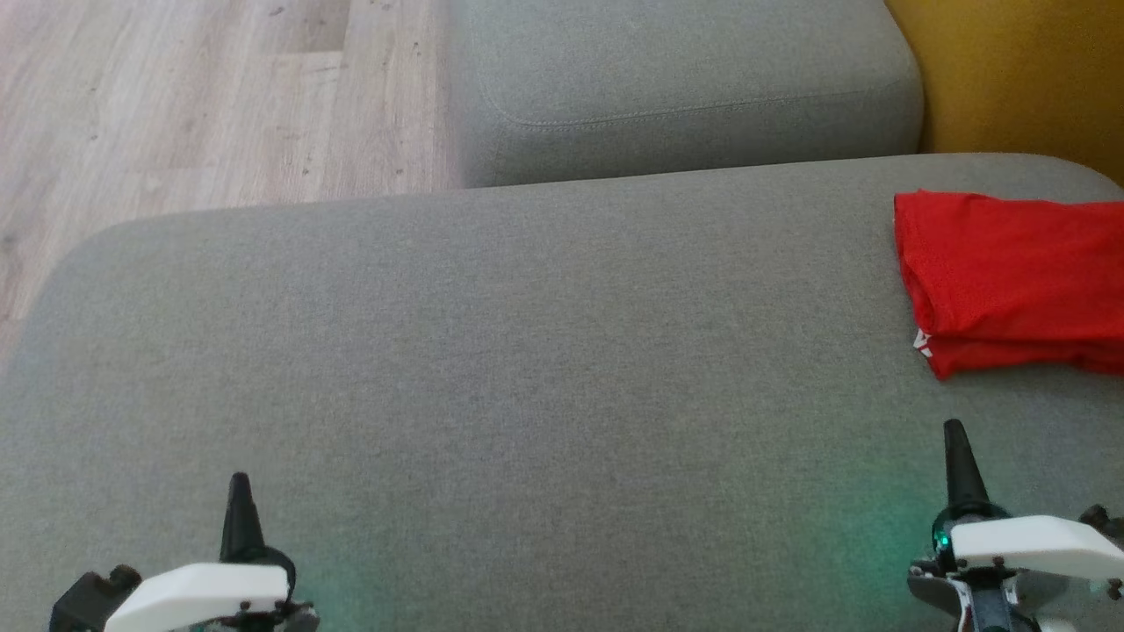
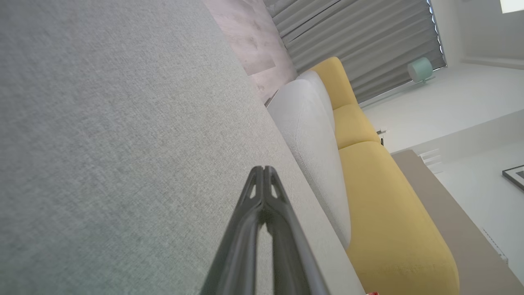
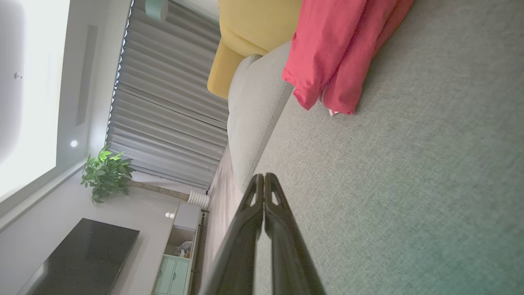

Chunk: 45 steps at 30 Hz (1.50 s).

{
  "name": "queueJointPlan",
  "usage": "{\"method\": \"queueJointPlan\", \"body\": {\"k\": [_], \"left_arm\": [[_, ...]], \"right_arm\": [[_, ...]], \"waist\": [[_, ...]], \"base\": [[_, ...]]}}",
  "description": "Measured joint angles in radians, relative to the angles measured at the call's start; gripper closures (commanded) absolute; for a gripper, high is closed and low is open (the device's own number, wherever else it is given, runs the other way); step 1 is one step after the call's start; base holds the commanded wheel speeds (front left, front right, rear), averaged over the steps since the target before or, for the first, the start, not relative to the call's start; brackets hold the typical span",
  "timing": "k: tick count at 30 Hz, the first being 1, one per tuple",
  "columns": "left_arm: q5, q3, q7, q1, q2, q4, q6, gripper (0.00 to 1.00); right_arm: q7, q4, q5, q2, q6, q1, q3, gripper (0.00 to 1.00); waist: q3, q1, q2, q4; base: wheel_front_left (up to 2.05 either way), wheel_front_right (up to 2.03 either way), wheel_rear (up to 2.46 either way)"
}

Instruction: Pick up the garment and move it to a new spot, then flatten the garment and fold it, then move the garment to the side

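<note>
Two closed, empty grippers, the left gripper (image 1: 239,484) and the right gripper (image 1: 955,432), hover over the grey woven cushion (image 1: 527,351) with fingers pressed tight together, and the red garment (image 1: 1010,281), soft and folded flat, lies near the right one, ahead of it and not touching.

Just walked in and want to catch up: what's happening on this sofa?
The red garment lies folded at the right edge of the gray cushion. Nothing holds it: the robot's left gripper and right gripper are both shut, empty, and apart from the cloth.
</note>
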Motion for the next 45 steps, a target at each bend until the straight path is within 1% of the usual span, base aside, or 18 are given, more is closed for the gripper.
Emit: {"method": "queueJointPlan", "body": {"k": [2,7,14,19,34,40,45], "left_arm": [[-0.023,0.002,0.002,-0.006,0.0,0.0,-0.008,1.0],[-0.082,0.008,0.019,-0.009,-0.001,0.0,-0.009,1.0],[-0.162,0.027,0.037,-0.032,-0.001,0.0,-0.026,1.0],[-0.221,0.035,0.053,-0.043,-0.002,0.0,-0.027,1.0],[-0.397,0.066,0.094,-0.071,-0.003,0.0,-0.052,1.0],[-0.455,0.072,0.107,-0.075,-0.003,0.0,-0.06,1.0],[-0.459,0.074,0.107,-0.087,-0.004,0.0,-0.06,1.0]], "right_arm": [[0.006,-0.001,0.022,0.0,0.0,-0.004,-0.004,1.0],[0.02,-0.006,0.078,0.0,0.0,-0.018,-0.014,1.0],[0.041,-0.007,0.157,0.0,0.0,-0.027,-0.029,1.0],[0.054,-0.012,0.212,0.001,0.0,-0.038,-0.037,1.0],[0.095,-0.022,0.378,0.001,0.0,-0.066,-0.068,1.0],[0.11,-0.027,0.434,0.002,0.0,-0.074,-0.078,1.0],[0.111,-0.027,0.441,0.002,0.0,-0.074,-0.083,1.0]], "waist": [[0.002,0.0,0.0,-0.001],[0.006,0.0,0.0,-0.003],[0.012,-0.0001,0.0,-0.005],[0.016,-0.0001,0.0,-0.007],[0.029,-0.0001,0.0,-0.013],[0.033,-0.0001,0.0,-0.014],[0.033,-0.0001,0.0,-0.014]], "base": [[0.0,0.0,0.0],[0.0,0.0,0.0],[0.0,0.0,0.0],[0.0,0.0,0.0],[0.0,0.0,0.0],[0.0,0.0,0.0],[0.0,0.0,0.0]]}}
